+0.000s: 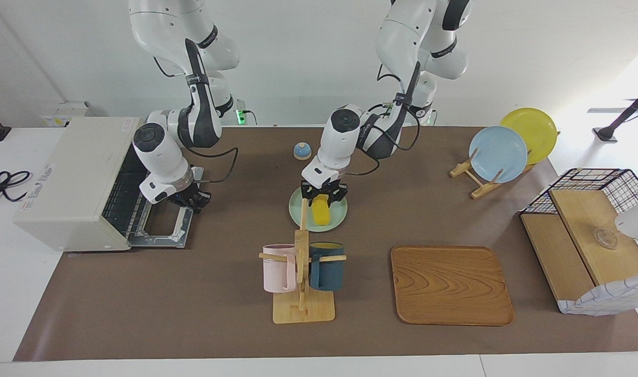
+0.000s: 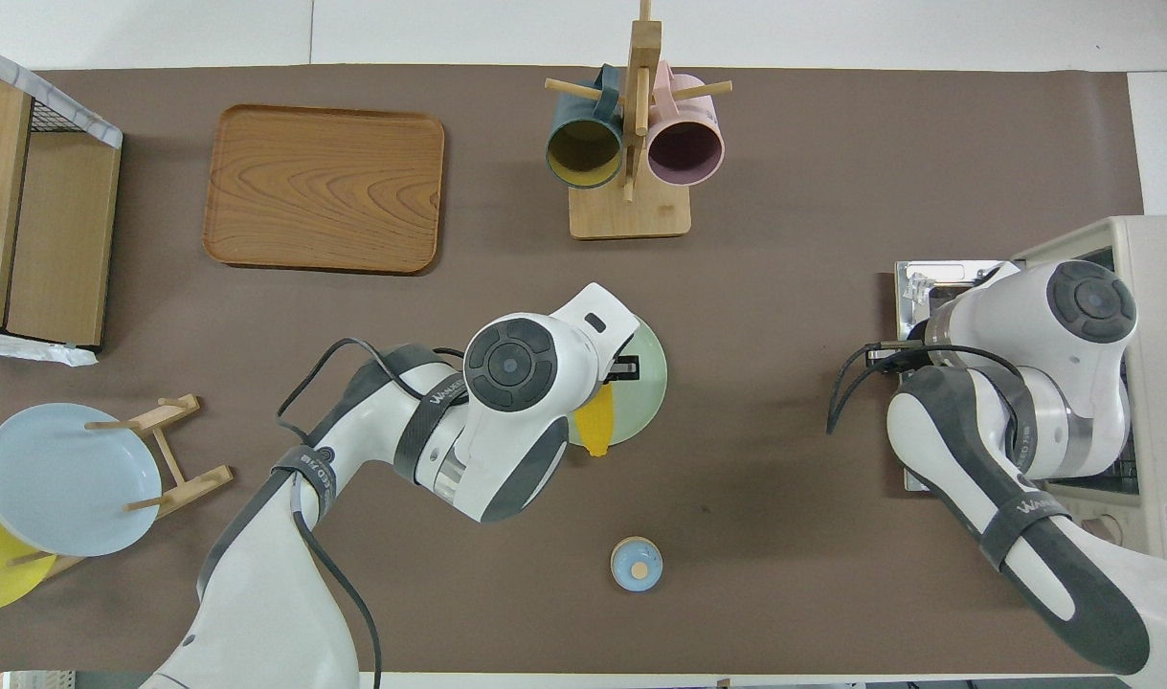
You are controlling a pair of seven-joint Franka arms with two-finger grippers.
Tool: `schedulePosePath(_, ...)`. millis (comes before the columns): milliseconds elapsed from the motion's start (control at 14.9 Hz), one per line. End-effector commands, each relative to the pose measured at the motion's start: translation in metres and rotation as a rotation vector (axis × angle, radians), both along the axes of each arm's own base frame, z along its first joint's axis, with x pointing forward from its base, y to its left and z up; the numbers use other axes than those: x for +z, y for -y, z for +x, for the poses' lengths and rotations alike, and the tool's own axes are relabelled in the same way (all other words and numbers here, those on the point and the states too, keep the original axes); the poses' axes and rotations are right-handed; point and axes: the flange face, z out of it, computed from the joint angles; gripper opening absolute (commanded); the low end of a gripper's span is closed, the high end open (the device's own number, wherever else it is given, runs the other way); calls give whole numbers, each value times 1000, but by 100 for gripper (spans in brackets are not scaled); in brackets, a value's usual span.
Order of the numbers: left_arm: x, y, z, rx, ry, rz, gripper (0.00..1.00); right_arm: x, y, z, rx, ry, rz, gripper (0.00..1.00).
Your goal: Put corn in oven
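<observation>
Facing only: left pincer (image 1: 323,198) gripping corn (image 1: 321,211).

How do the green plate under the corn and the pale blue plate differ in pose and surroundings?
The green plate lies flat on the table mat; the pale blue plate stands on edge in a wooden rack. The green plate sits mid-table with the left gripper holding the corn over it; the pale blue plate is toward the left arm's end, beside a yellow plate. Both are round and plain.

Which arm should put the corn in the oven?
Right: the oven is on its side. The left gripper is shut on the corn, over the green plate. The right gripper holds down the oven door.
</observation>
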Motion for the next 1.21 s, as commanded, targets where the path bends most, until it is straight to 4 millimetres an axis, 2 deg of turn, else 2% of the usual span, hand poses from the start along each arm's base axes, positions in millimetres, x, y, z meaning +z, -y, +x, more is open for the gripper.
schedulePosePath(0, 4, -2, 1, 7, 11, -9, 99, 4, -28, 6, -49, 20, 28, 0)
schedulePosePath(134, 17, -11, 8, 15, 6, -7, 100, 11, -51, 10, -71, 35, 29, 0)
schedulePosePath(268, 51, -37, 24, 41, -13, 3, 100, 22, -76, 14, -69, 55, 34, 0)
schedulePosePath(335, 72, -58, 38, 60, -18, 5, 100, 29, -79, 18, -83, 61, 35, 0)
schedulePosePath(402, 91, -77, 51, 71, -24, 10, 100, 36, -86, 19, -96, 63, 37, 6)
schedulePosePath(469, 110, -99, 67, 75, -25, 15, 100, 45, -100, 19, -103, 62, 38, 26)
schedulePosePath(603, 145, -152, 100, 70, -39, 26, 100, 68, -143, 22, -119, 53, 40, 31)
schedulePosePath(669, 166, -180, 115, 73, -47, 30, 100, 80, -171, 23, -140, 68, 36, 33)
schedulePosePath(803, 205, -238, 139, 88, -57, 35, 100, 101, -247, 13, -110, 97, 48, 33)
schedulePosePath(870, 220, -260, 145, 77, -59, 48, 100, 114, -277, 14, -93, 107, 46, 34)
schedulePosePath(1004, 243, -304, 150, 72, -70, 86, 100, 127, -350, 18, -128, 102, 18, 39)
schedulePosePath(1138, 270, -339, 140, 40, -109, 105, 100, 106, -437, 9, -155, 130, -23, 44)
